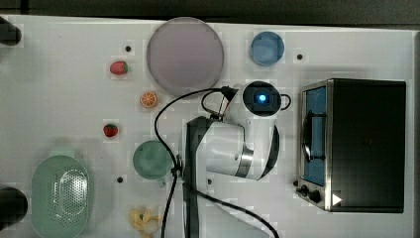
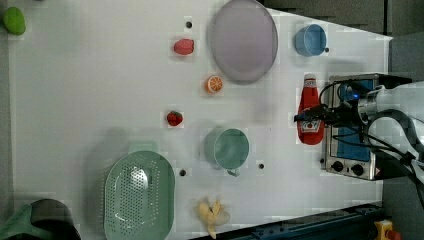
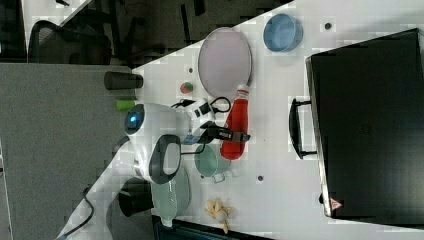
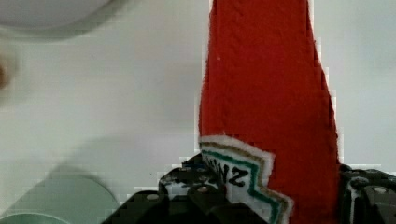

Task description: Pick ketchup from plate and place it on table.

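Fingers (image 4: pixel 261 196) clamped around the ketchup (image 2: pixel 310 112) bottle's labelled body, gripping it mid-length for balance. Bottle is off the plate (image 2: pixel 243 40), above bare desk (image 2: pixel 90 100) between plate and toaster oven (image 2: pixel 352 125), ready for set-down.

Bright even light, soft shadows, blocky blur throughout.

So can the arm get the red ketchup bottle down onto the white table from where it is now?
Probably yes: the tool grips the red ketchup bottle over bare white table, past the round grey-mauve plate.
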Tool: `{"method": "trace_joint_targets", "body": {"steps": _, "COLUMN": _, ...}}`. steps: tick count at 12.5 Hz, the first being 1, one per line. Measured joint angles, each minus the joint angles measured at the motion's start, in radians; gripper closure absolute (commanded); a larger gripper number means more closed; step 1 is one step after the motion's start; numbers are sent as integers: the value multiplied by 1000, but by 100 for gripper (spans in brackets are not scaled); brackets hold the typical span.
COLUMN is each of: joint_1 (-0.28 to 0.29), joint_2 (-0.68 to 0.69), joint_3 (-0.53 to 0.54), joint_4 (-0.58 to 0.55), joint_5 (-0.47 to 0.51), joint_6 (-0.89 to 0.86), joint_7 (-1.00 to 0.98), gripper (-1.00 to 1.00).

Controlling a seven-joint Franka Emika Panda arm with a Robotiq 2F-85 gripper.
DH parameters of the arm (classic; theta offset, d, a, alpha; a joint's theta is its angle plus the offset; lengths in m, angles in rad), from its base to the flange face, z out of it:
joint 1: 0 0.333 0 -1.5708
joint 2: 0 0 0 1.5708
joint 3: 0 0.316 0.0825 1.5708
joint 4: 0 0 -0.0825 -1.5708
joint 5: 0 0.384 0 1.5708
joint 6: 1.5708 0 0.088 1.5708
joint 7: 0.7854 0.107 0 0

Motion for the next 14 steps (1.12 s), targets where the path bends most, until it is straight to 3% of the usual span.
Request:
{"method": "trace_joint_targets", "body": {"steps": 4, "joint_1": -1, "joint_2": 78, "joint_3": -5, "joint_4": -16, "joint_5": -7, "joint_6": 77, "joint_7": 0, "gripper": -25}}
{"method": "trace_joint_targets", "body": {"steps": 7, "joint_1": -1, "joint_2": 103, "joint_3": 0, "joint_4": -35, "joint_5": -5, "joint_6": 115, "joint_7": 0, "gripper": -89}}
{"method": "trace_joint_targets", "body": {"steps": 8, "joint_1": 0, "joint_2": 97, "joint_3": 1, "joint_4": -35, "joint_5": -1, "joint_6": 101, "joint_7": 0, "gripper": -100}}
{"method": "trace_joint_targets", "body": {"steps": 11, "joint_1": -3, "joint_2": 51, "joint_3": 9, "joint_4": -14, "joint_5": -1, "joint_6": 52, "joint_7": 3, "gripper": -100}}
{"method": "trace_joint_targets", "body": {"steps": 14, "joint_1": -1, "joint_2": -36, "joint_3": 15, "joint_4": 76, "joint_5": -9, "joint_6": -31, "joint_7": 61, "gripper": -100}}
